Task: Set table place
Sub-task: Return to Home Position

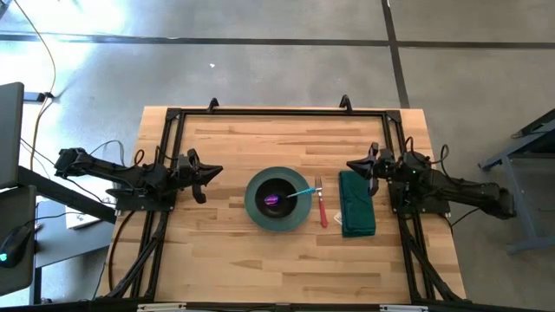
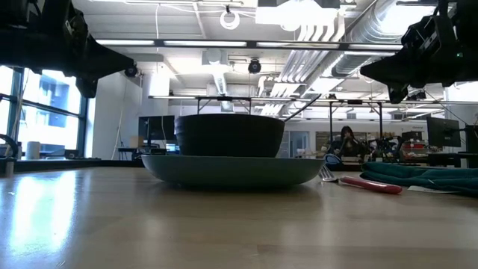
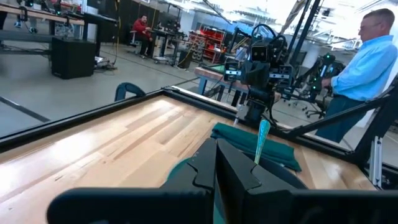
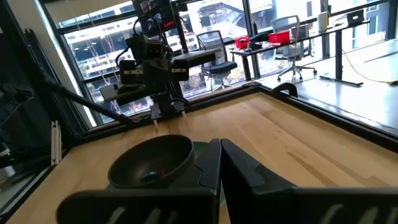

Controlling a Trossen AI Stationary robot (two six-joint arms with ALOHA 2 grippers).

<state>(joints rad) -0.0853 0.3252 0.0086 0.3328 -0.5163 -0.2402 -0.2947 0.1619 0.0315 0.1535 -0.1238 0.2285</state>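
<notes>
On the light-wood table [image 1: 225, 251] a teal plate [image 1: 257, 213] lies at the middle, with a dark bowl [image 1: 276, 198] standing on it. A spoon with a light-blue handle [image 1: 300, 192] leans in the bowl. A red-handled fork [image 1: 322, 208] lies right of the plate, and a folded green napkin [image 1: 356, 204] lies right of the fork. My left gripper [image 1: 206, 178] hovers left of the plate, shut and empty. My right gripper [image 1: 354, 166] hovers over the napkin's far end, shut and empty.
A black rail frame [image 1: 277, 111] runs around the tabletop. Bare wood lies near and far of the plate. In the left wrist view a person in a blue shirt [image 3: 373, 56] stands beyond the table's right side, behind my right arm [image 3: 261, 68].
</notes>
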